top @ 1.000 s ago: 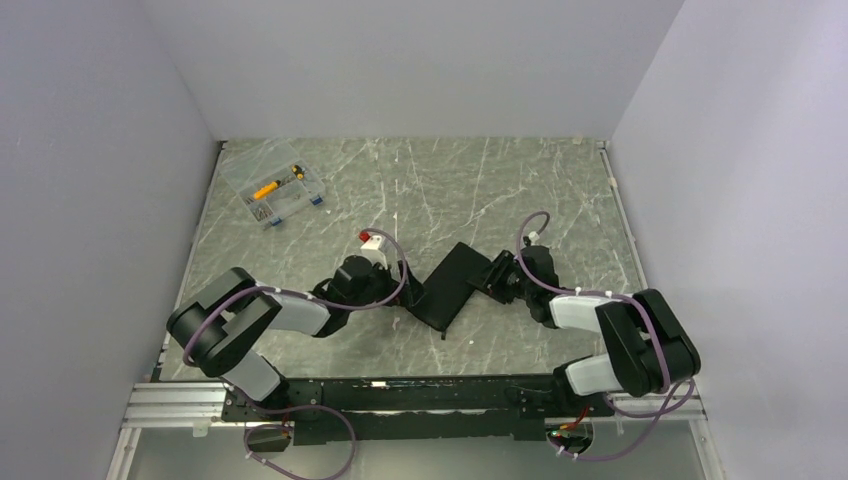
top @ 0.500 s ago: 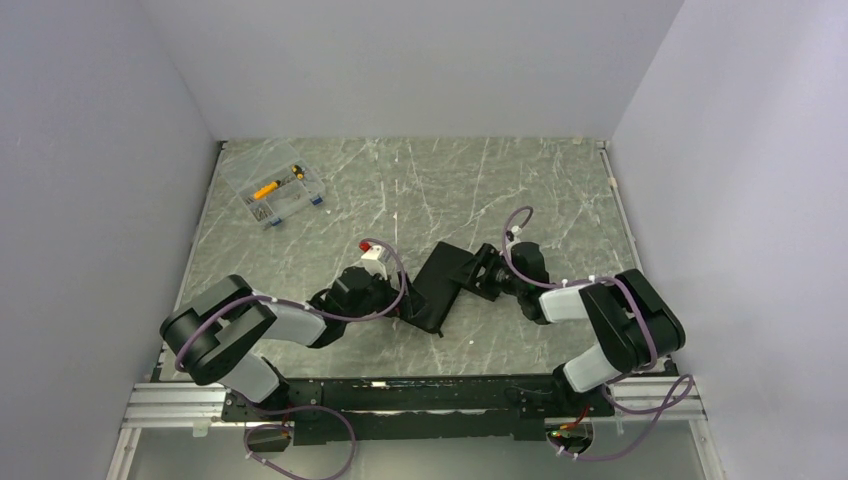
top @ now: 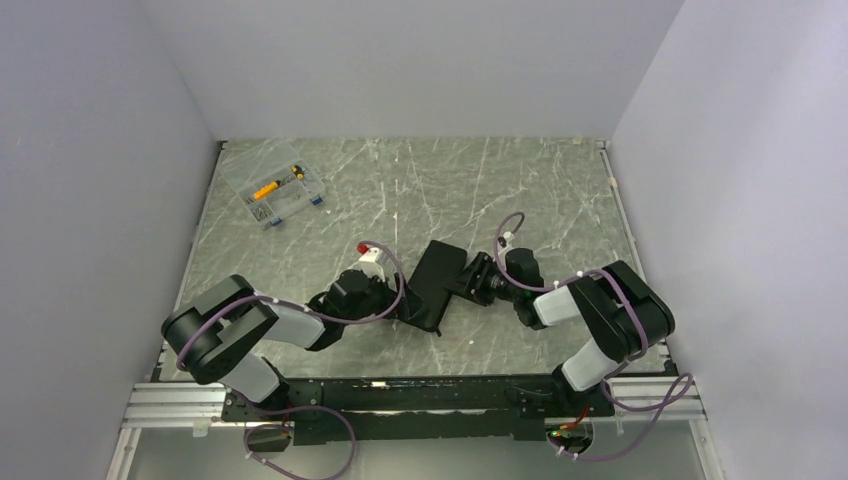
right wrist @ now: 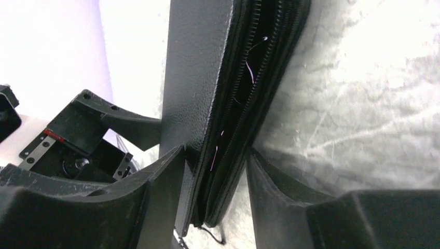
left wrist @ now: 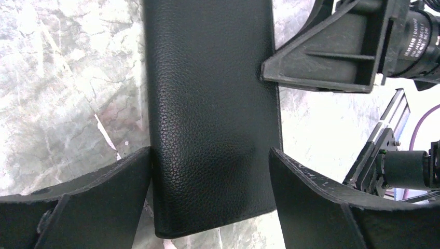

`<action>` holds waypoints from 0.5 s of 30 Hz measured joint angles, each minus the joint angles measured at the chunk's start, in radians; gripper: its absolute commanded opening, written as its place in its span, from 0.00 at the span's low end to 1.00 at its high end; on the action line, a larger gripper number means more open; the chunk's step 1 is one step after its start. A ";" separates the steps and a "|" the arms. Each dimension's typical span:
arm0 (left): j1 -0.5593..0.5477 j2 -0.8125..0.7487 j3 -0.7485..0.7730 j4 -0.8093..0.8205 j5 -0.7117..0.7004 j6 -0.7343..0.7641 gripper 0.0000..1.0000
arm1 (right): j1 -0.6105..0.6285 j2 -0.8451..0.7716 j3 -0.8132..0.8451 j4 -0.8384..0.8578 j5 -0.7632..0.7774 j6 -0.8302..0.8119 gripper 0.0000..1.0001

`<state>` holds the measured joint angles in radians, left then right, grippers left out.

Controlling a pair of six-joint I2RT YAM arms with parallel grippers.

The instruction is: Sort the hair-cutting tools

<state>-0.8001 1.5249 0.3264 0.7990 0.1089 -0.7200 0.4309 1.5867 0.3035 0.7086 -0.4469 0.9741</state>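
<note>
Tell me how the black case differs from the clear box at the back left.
The black case is opaque, the clear box see-through, showing yellow and small parts. The black case sits between the left gripper and right gripper; the clear box lies untouched. Both are flat and rectangular.

Grey marbled table (top: 560, 190) — clear parts box (top: 273, 193) far left, black case (top: 438, 283) mid-table

The black case (left wrist: 207, 104) runs off both wrist views' top edge; contents of the clear box (top: 272, 190) too small to tell
</note>
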 measured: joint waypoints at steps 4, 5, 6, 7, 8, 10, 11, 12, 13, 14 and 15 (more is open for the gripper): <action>0.000 -0.018 -0.020 0.010 0.000 0.002 0.98 | 0.000 0.065 0.034 0.038 -0.005 -0.003 0.41; 0.000 -0.030 -0.024 0.000 -0.001 0.003 0.99 | 0.000 0.084 0.045 0.045 -0.006 -0.004 0.40; 0.000 -0.048 -0.027 -0.020 -0.003 0.003 0.99 | 0.000 0.103 0.056 0.055 -0.012 -0.005 0.40; 0.000 -0.065 -0.029 -0.041 -0.006 0.003 0.99 | 0.001 0.119 0.062 0.065 -0.018 -0.005 0.40; 0.000 -0.088 -0.031 -0.071 -0.012 0.003 0.99 | 0.004 0.138 0.068 0.079 -0.029 -0.004 0.40; 0.007 -0.126 -0.037 -0.116 -0.021 0.003 0.99 | 0.008 0.158 0.071 0.101 -0.040 -0.002 0.40; 0.016 -0.149 -0.043 -0.141 -0.023 0.002 0.99 | 0.010 0.166 0.071 0.115 -0.045 -0.002 0.40; 0.031 -0.169 -0.048 -0.161 -0.023 0.002 0.99 | 0.010 0.170 0.070 0.124 -0.048 -0.002 0.40; 0.047 -0.182 -0.052 -0.175 -0.023 0.001 0.99 | 0.010 0.175 0.068 0.131 -0.050 -0.002 0.40; 0.069 -0.192 -0.056 -0.187 -0.019 0.000 0.99 | 0.010 0.180 0.067 0.138 -0.051 -0.003 0.40; 0.089 -0.196 -0.059 -0.194 -0.014 -0.001 0.99 | 0.010 0.183 0.065 0.144 -0.053 -0.003 0.40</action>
<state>-0.7109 1.3293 0.2672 0.6048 0.0944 -0.7208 0.4412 1.7702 0.3687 0.8528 -0.4995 0.9710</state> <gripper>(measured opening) 0.993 0.392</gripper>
